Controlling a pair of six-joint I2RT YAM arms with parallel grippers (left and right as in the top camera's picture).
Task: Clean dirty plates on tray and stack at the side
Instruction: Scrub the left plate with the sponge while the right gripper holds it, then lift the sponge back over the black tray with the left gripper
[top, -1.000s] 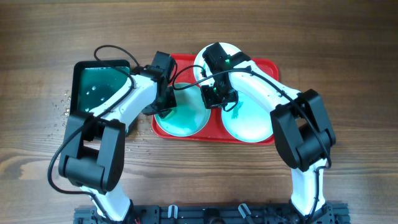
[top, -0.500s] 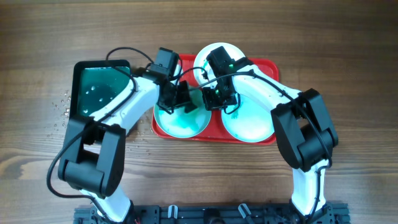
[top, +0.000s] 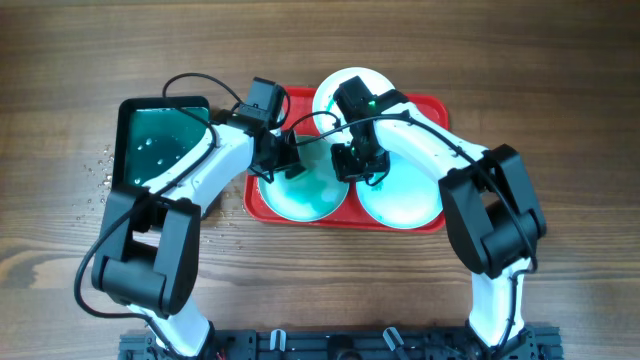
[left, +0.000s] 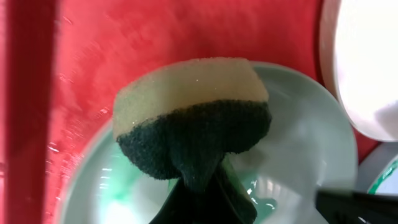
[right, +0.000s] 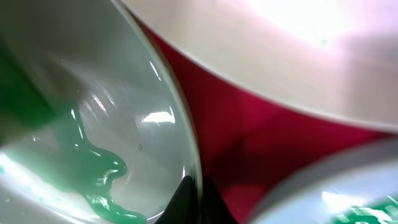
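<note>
The wooden table (top: 560, 60) carries the red tray (top: 432, 104). On the tray are the white plate (top: 325, 90) at the far edge, the left turquoise plate (top: 300, 200) and the right turquoise plate (top: 405, 205), all partly covered by the arms. The left gripper (top: 284, 166) is clamped on a sponge (left: 193, 118) pressed onto the left turquoise plate. The right gripper (right: 198, 198), cut off at the frame edge, appears pinched on that plate's rim. A blurred green smear (right: 99, 171) lies inside the plate.

Overhead evenly lit and sharp; wrist views blurred, glare seemingly washing out the white plate (right: 280, 37).
</note>
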